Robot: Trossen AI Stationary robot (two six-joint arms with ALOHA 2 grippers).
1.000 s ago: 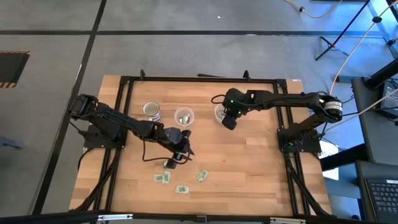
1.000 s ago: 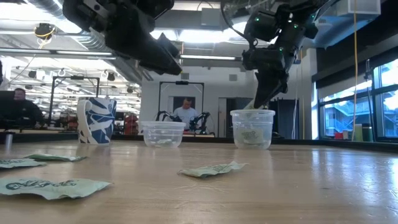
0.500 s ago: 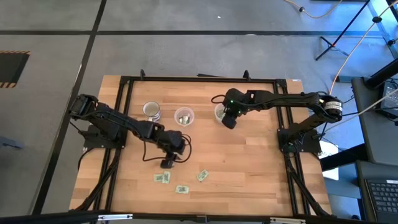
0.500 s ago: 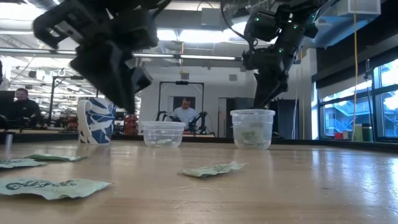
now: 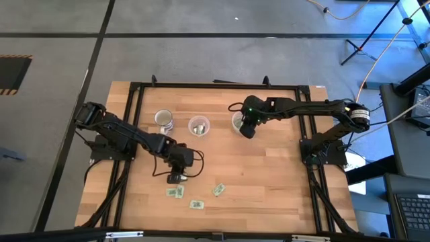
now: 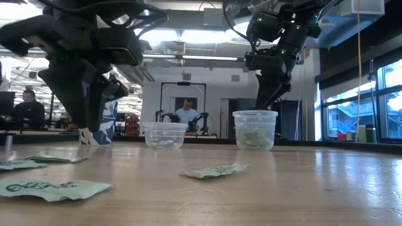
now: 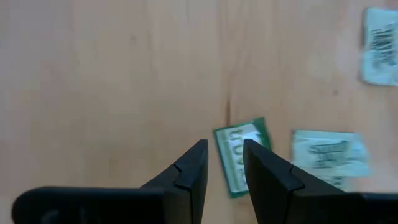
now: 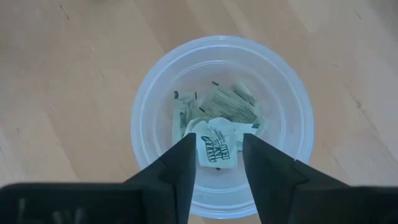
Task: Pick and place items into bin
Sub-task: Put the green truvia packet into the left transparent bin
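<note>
The pale wooden table (image 5: 269, 175), framed by black rails, carries everything, and the two dark arms reach in from either side.

The left gripper (image 7: 224, 163) hangs low over the near part of the table, pointing down. Its two dark fingers (image 7: 189, 177) stand apart with a gap between them, and a small flat green-and-white wrapped packet (image 7: 239, 155) lies on the wood in that gap, not lifted and not clenched. Just beside it lies a second paler packet (image 7: 328, 155), and a third (image 7: 379, 46) lies farther off.

The right gripper (image 8: 219, 158) hovers right above the clear round plastic cup (image 8: 155, 93) at the far right of the row of containers. Its fingers (image 8: 180, 168) are parted and grasp nothing. A packet (image 8: 214, 143) shows between them, among several others inside the cup; whether it has landed cannot be told.

In the overhead view the row runs from a blue-and-white patterned mug (image 5: 163, 119) on the left through a shorter clear tub (image 5: 198, 126) in the middle. In the table-level view that tub (image 6: 164, 134) holds a packet or two.

Loose packets remain on the near boards: one near the middle (image 6: 213, 170) and three toward the left, the closest (image 6: 50, 188) lying flat.
</note>
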